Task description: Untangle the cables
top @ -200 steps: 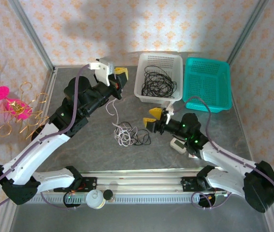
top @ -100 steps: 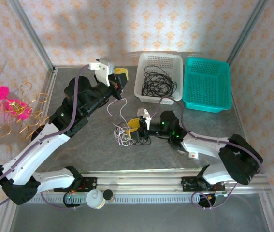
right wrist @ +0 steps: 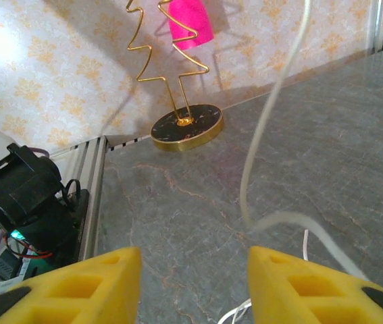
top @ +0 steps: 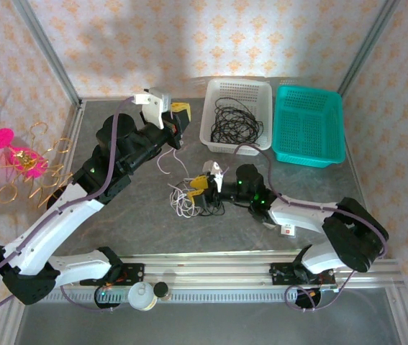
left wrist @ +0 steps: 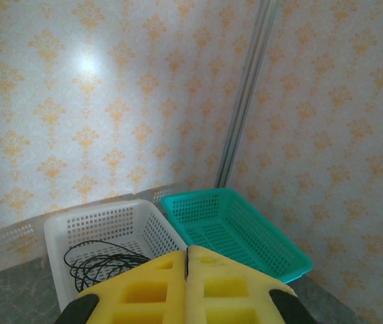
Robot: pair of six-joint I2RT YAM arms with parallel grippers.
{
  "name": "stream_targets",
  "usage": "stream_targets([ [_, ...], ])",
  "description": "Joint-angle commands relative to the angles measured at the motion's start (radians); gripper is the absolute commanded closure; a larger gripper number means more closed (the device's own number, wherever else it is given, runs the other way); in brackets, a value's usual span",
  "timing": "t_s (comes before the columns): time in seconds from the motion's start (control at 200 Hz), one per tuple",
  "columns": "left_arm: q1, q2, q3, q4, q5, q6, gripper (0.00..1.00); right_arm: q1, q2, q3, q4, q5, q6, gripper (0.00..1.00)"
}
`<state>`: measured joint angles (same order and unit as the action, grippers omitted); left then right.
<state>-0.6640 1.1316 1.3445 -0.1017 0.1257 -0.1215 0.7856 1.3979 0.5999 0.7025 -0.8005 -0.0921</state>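
A tangle of white and black cables [top: 188, 198] lies on the grey table's middle. One white cable [top: 162, 164] rises from it to my left gripper [top: 180, 115], which is raised and shut on it; its yellow pads [left wrist: 187, 270] are pressed together. My right gripper [top: 198, 185] stands open low at the tangle's right side. In the right wrist view the white cable [right wrist: 265, 135] climbs past the open gripper [right wrist: 192, 260], with nothing between the fingers. A bundle of black cables [top: 234, 118] lies in the white basket [top: 208, 115].
An empty teal basket [top: 308, 126] stands right of the white one at the back. A gold wire stand with pink pieces [top: 16, 162] sits on the table at its left edge. A small white device [top: 284, 228] lies under my right arm. The rail [top: 204, 266] runs along the front.
My right arm swung left from the table's right side to the tangle, its gripper still open. The left gripper stayed raised, holding the white cable.
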Motion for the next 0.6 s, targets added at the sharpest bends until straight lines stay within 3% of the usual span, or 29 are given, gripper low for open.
stream_targets([
  [0.0,-0.005,-0.02,0.007,0.0,0.005,0.017,1.0,0.001,-0.033,0.009,0.003,0.053,-0.064,0.49],
  [0.15,-0.005,-0.02,0.019,-0.004,0.013,0.014,1.0,0.001,-0.007,0.016,-0.032,0.154,-0.15,0.48],
  [0.325,-0.005,-0.016,0.027,0.001,0.029,0.003,1.0,0.018,0.09,0.055,-0.008,-0.008,-0.159,0.54],
  [0.591,-0.004,-0.014,0.031,-0.002,0.025,0.0,1.0,0.049,0.262,0.191,-0.015,0.02,-0.181,0.76],
])
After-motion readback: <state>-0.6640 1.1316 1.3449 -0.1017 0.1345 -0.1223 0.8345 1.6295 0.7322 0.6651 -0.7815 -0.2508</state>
